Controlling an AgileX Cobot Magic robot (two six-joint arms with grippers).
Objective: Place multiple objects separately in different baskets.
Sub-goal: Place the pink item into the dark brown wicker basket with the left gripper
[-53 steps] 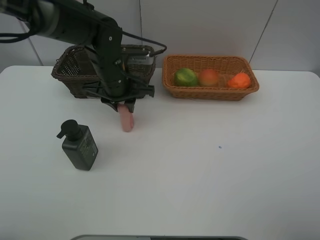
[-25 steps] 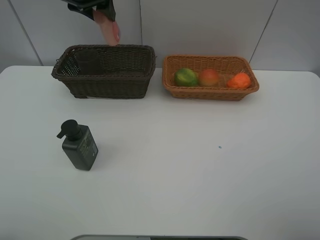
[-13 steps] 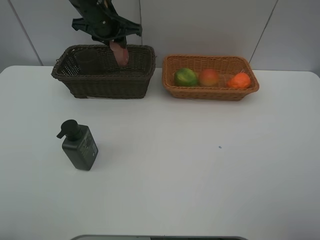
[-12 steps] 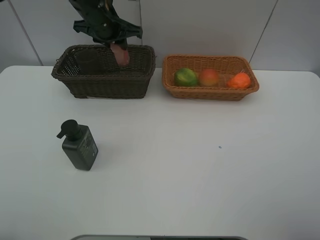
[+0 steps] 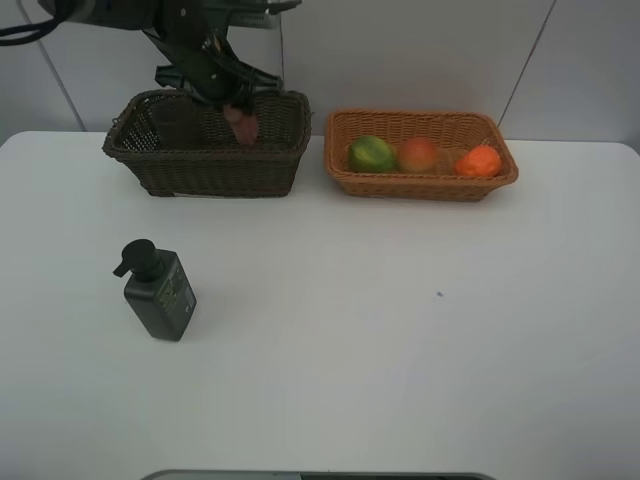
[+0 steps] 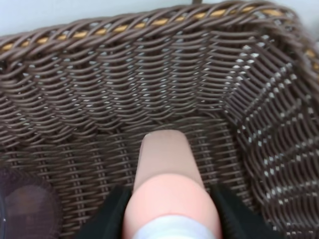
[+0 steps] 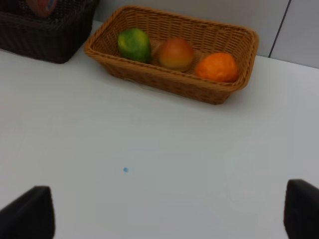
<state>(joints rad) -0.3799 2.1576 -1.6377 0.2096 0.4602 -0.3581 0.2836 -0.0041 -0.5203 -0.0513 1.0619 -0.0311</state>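
My left gripper is shut on the slim pink bottle and holds it inside the dark brown basket, near its right end. In the left wrist view the bottle points down at the woven floor between black fingers, and a translucent cup stands beside it. The light basket holds the green fruit, the peach and the orange. The dark green pump bottle stands on the table. My right gripper is open above bare table.
The white table spreads in front of both baskets, which stand side by side at the back by the wall. A small blue dot marks the tabletop. The right arm is outside the exterior high view.
The left gripper carried the pink bottle up from the table, over the dark basket's rim, and has now lowered it inside. The right gripper has not moved.
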